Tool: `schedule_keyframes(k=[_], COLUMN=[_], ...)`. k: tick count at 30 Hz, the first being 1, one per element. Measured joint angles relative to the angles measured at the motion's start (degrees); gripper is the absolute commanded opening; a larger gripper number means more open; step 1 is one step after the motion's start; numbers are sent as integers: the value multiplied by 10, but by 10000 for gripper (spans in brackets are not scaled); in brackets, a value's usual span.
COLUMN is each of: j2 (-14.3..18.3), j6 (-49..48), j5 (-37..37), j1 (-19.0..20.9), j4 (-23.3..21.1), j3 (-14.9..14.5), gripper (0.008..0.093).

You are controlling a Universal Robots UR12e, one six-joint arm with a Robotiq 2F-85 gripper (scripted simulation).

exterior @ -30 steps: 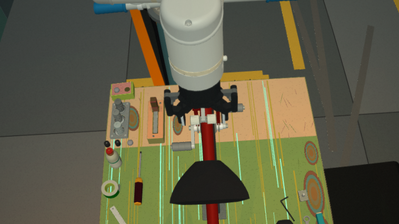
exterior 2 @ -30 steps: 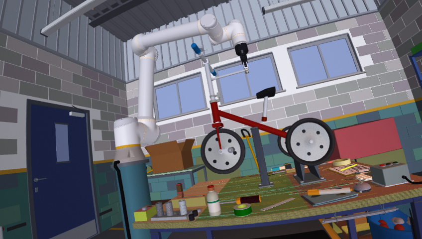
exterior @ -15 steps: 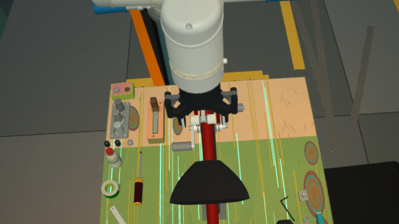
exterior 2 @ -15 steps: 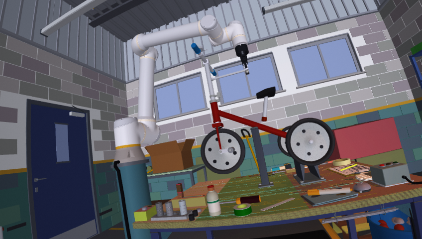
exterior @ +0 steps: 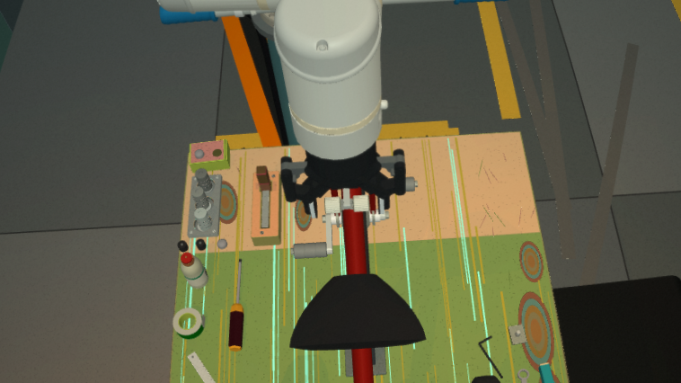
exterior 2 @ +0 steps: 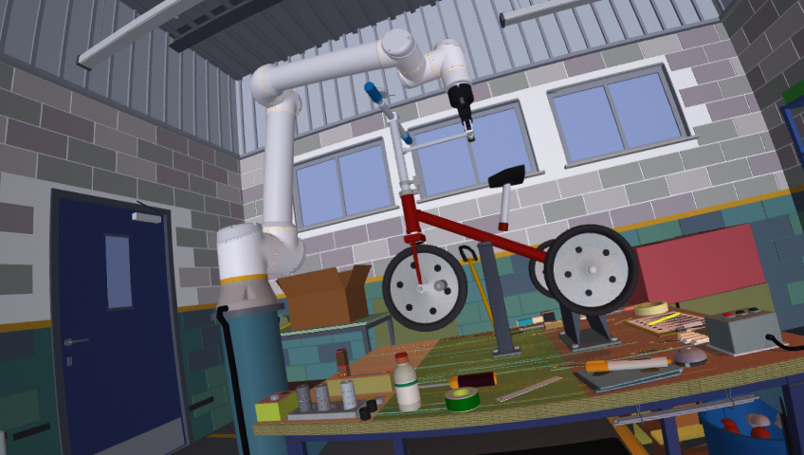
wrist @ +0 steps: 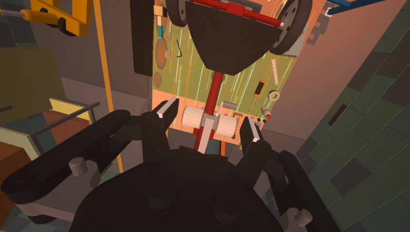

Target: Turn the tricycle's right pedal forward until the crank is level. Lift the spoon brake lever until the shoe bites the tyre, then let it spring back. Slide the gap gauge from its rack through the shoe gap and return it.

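The front wheel (exterior 2: 424, 287) and its brake shoe are hidden under my arm in the side camera, and only the red frame tube (exterior: 356, 238) and black saddle (exterior: 357, 312) show there. The brake lever (exterior 2: 440, 140), a pale rod reaching back from the steering column, ends in a ribbed white grip (wrist: 211, 125). My gripper (wrist: 208, 123) is open, holds nothing and straddles that grip from above (exterior 2: 468, 132). The left pedal (exterior: 309, 250) points back on its crank; the right pedal (exterior: 410, 183) points forward. The gap gauge (exterior: 265, 200) rests in its tan rack on the bench's left side.
A green-and-pink block (exterior: 209, 153), a plate of three grey cylinders (exterior: 203, 202), a white bottle (exterior: 193, 270), a tape roll (exterior: 188, 322) and a screwdriver (exterior: 236, 319) line the bench's left edge. An Allen key (exterior: 489, 355) lies right. The bike stand (exterior 2: 499, 304) rises mid-bench.
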Motion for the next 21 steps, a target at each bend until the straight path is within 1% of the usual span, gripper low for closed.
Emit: schedule_keyframes(k=[7,8,21], j2=[0,0,0], j6=[0,0,0], j5=[0,0,0], j1=[0,0,0], j4=[0,0,0], j3=[0,0,0], gripper=[820,810,550])
